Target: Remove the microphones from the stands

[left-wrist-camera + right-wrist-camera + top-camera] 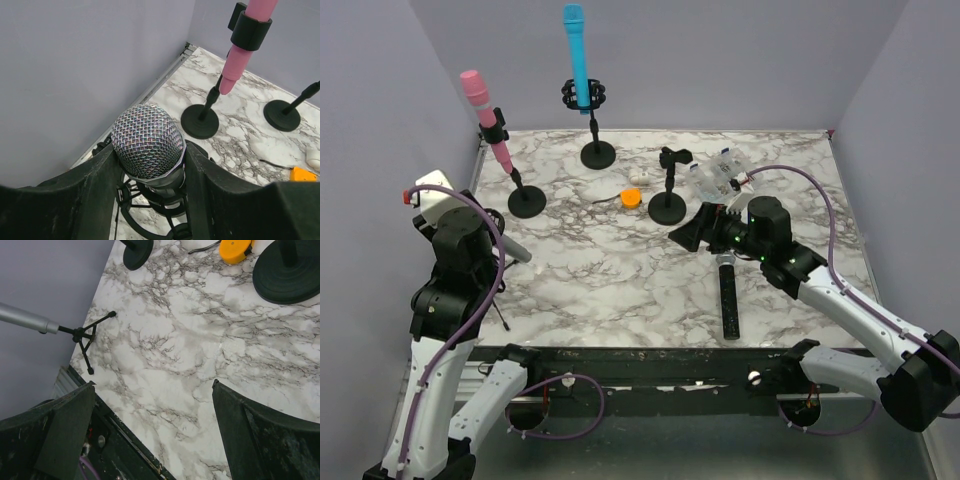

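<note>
Microphone [147,137] pinched at mesh head by left gripper [151,156] (seated in stand [150,202]); right gripper [152,385] spread.

White marble-look tabletop [620,285] w/ grey veins, 3 plain lavender walls [720,60], soft even light

Pink microphone [235,64], head beyond frame edge

Both arms are built alike: the left arm [450,275] at eight o'clock and the right arm [850,305] at four o'clock have white tubular links between chunky black joint housings. A purple cable [501,270] loops along each. Small green lights [736,240] glow on the right wrist, and a white box [433,190] with a red tab sits on the left. The jaws are broad, matte black and scuffed grey
</note>
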Robot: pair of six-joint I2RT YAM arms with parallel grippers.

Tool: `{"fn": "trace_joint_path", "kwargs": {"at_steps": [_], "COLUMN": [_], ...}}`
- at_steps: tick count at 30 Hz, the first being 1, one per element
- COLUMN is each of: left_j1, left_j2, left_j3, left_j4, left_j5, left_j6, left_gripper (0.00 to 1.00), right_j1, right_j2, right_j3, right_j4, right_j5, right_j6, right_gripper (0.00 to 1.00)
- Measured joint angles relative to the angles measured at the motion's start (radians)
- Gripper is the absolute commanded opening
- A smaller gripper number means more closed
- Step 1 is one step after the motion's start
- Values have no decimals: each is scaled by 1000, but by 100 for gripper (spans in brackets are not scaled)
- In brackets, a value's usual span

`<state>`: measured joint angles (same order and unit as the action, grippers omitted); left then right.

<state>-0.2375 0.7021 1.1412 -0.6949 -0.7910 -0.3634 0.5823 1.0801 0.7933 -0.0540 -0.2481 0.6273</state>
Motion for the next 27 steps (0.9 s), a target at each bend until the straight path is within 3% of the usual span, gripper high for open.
{"fn": "trace_joint_path", "kwargs": {"at_steps": [13, 19, 23, 27], "left_j1": [0, 0, 0, 0], "left_j2": [7, 19, 37, 72], "left_j3": [154, 314, 405, 510], "left_j4": [131, 201, 253, 247], "left_j5": [-92, -112, -120, -124], "left_j6": [308, 420, 478, 473], "left_gripper": [7, 6, 0, 0], "right_j1": [0, 0, 0, 0], "right_j2": [0, 13, 21, 25], "right_j3": [0, 0, -2, -3], "right_j4": [0, 8, 8, 12], "right_j5": [0, -2, -4, -8], "right_j6": [1, 8, 12, 11], "right_gripper": [100, 100, 100, 100]}}
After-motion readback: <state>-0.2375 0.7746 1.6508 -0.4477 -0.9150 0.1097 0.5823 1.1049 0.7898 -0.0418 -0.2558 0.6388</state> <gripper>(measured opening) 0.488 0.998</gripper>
